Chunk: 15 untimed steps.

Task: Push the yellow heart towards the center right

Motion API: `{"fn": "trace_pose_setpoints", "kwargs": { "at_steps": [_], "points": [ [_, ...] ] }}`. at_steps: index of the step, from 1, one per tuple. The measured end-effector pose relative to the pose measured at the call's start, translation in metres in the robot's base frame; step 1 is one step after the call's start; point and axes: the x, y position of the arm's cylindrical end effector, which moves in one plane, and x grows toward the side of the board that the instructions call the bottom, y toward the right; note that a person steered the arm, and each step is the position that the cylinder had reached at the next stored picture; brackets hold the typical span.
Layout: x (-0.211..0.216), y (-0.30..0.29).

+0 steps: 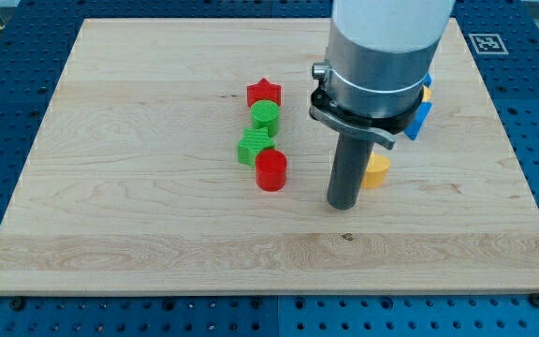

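Tip touches yellow heart at its 8 o'clock; light, rigid, slides easily; no gripper in view.

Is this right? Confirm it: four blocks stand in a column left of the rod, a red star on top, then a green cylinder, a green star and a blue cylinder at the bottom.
Not quite. In the camera view the bottom block is a red cylinder, not blue. The rest holds: red star, green cylinder, green star, all to the view's left of my tip.
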Motion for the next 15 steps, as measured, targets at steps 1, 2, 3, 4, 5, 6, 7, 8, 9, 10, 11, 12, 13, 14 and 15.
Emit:
{"fn": "trace_pose_setpoints", "kwargs": {
  "at_steps": [1,2,3,4,5,6,7,8,9,10,11,12,13,14,15],
  "points": [
    [-0.016,0.000],
    [-0.027,0.002],
    [-0.029,0.019],
    [-0.029,0.039],
    [-0.030,0.053],
    [-0.037,0.058],
    [-0.049,0.058],
    [-0.055,0.061],
    [-0.053,0.062],
    [-0.041,0.075],
    [-0.033,0.100],
    [-0.033,0.110],
    [-0.028,0.111],
    [-0.026,0.131],
    [-0.040,0.138]
  ]
}}
